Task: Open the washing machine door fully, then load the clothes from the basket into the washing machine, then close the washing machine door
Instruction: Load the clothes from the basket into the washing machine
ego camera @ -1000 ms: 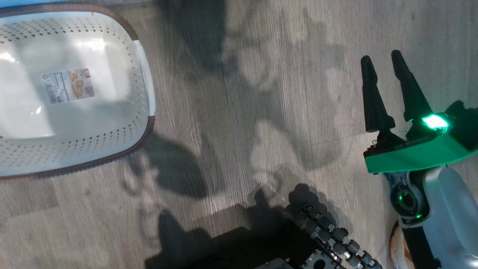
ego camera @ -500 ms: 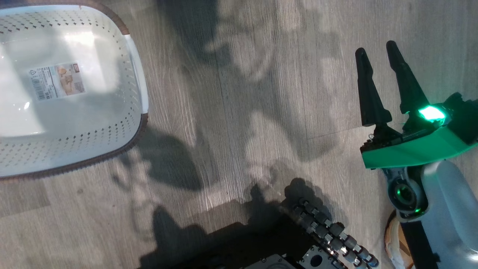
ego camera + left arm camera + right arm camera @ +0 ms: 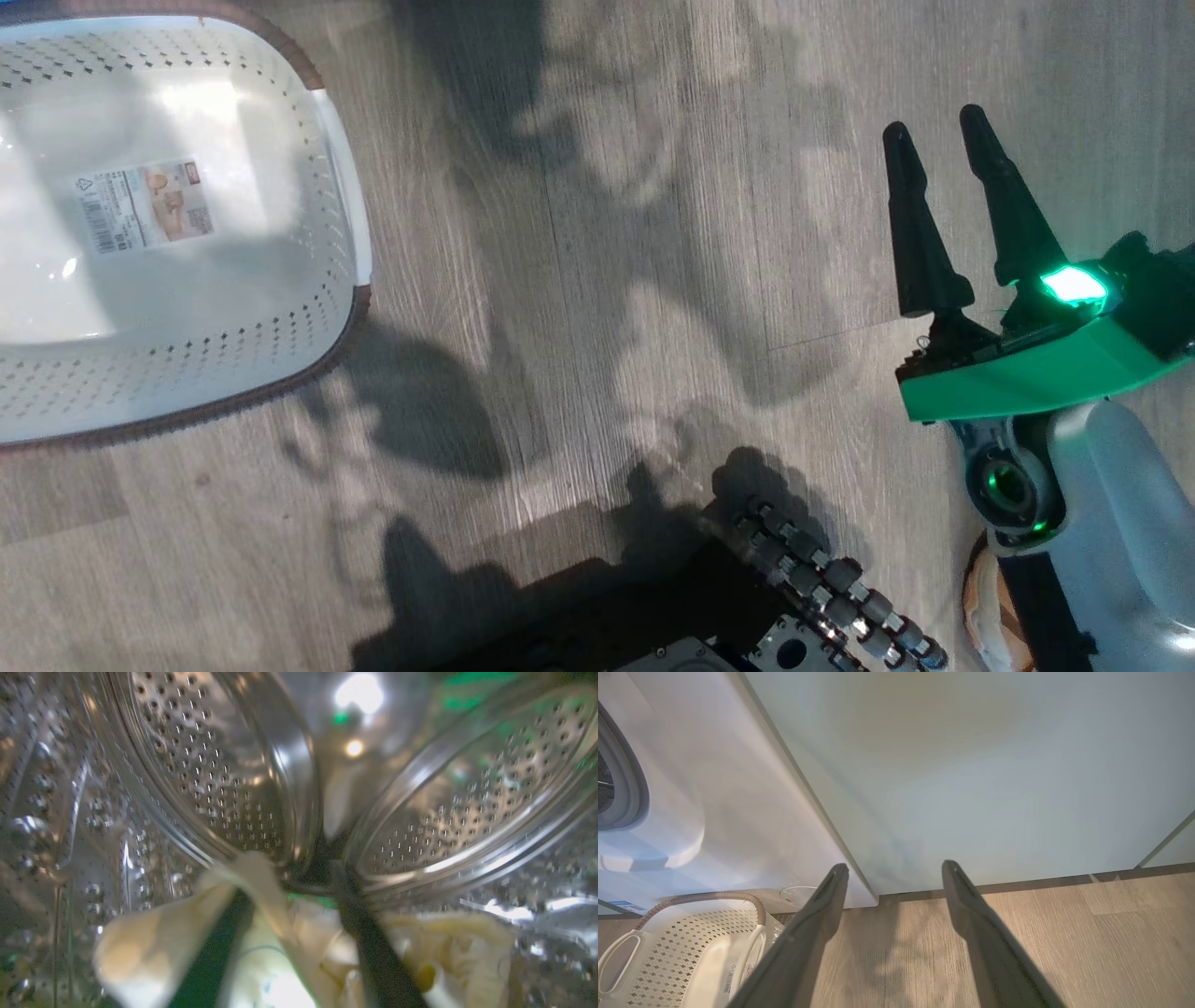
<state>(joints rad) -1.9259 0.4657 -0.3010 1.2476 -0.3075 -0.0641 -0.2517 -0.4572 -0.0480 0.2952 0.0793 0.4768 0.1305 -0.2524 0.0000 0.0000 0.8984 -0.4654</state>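
My left pincer (image 3: 292, 882) is inside the drum (image 3: 210, 765) of the washing machine (image 3: 691, 788). Its fingers are spread apart, with the pale yellow clothes (image 3: 444, 952) lying between and around them. My right pincer (image 3: 934, 126) hangs over the floor (image 3: 607, 233), wide open and holding nothing, well right of the basket (image 3: 280, 364).

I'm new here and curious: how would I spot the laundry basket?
Find the white front-loading washing machine. On the wood floor at its foot sits a cream plastic basket, brown-rimmed. Its diamond-punched walls and white loop handles set it apart.
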